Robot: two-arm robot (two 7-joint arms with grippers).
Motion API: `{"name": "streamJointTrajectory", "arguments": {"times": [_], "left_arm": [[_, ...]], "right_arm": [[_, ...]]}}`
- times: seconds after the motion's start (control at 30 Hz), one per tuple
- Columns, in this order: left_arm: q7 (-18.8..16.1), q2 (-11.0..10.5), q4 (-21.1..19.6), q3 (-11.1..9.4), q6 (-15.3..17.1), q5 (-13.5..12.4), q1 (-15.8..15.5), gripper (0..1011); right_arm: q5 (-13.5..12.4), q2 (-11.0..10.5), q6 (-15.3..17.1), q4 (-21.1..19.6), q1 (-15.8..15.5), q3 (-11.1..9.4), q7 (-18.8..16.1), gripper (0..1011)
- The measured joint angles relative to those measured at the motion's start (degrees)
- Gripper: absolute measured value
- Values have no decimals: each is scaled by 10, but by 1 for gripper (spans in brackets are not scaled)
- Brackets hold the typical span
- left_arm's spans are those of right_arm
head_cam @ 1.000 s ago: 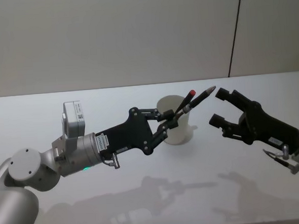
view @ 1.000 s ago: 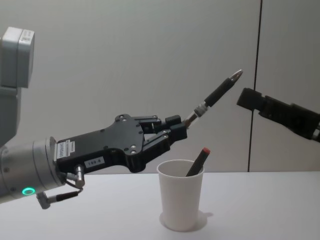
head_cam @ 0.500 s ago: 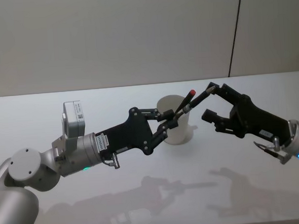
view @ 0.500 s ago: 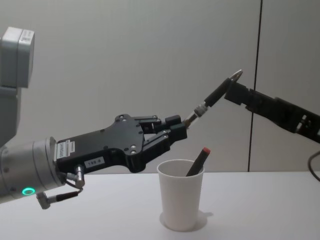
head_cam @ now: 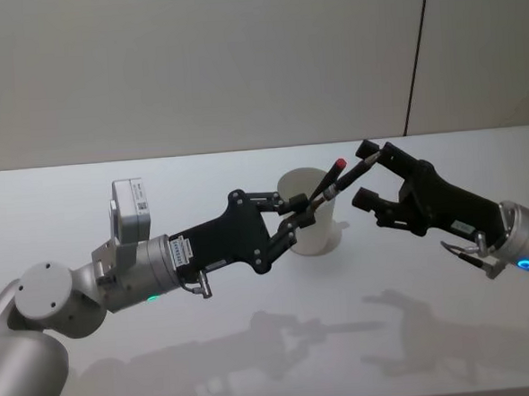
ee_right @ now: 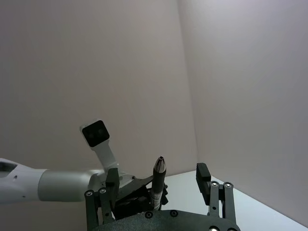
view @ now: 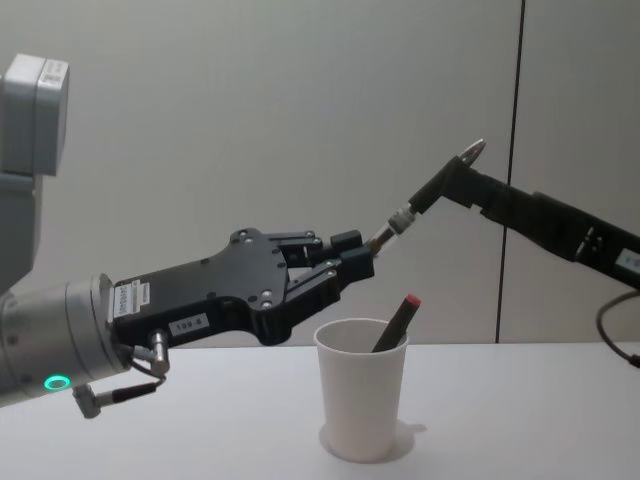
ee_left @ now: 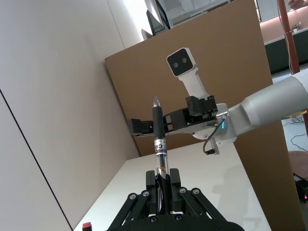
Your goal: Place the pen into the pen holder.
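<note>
Bringing the right hand [head_cam: 364, 172] closer than a second ago, fingers apart around the tip of the pen [head_cam: 349, 177]. Clamping the pen in the left hand [head_cam: 303, 215], labelled "198", above the paper cup [head_cam: 319, 235] on the desk [head_cam: 84, 191].

pen holder [view: 361, 400] plain white; pen [view: 428, 193] blk grip, clear barrel, silver tip; second pen [view: 396, 323] dark w/ red end; left gripper [view: 360, 262] & right gripper [head_cam: 363, 172] blk; table [view: 200, 440] white.

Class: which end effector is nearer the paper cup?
Left. Left end effector, gripping the pen, hangs above the paper cup; right end effector sits higher, around the pen's tip.
</note>
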State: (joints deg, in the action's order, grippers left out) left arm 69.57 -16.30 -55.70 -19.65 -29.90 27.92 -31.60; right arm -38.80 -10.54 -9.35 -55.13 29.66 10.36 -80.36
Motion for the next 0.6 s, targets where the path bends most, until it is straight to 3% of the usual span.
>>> {"name": "streamJointTrajectory", "arguments": {"times": [0.27, 0.6], "left_arm": [[0, 0, 0, 0, 0, 0, 0, 178], [0, 0, 0, 0, 0, 0, 0, 178]], "right_arm": [[0, 8, -2, 46, 30, 9, -30, 1001], [-1, 16, -2, 79, 53, 23, -50, 769]]}}
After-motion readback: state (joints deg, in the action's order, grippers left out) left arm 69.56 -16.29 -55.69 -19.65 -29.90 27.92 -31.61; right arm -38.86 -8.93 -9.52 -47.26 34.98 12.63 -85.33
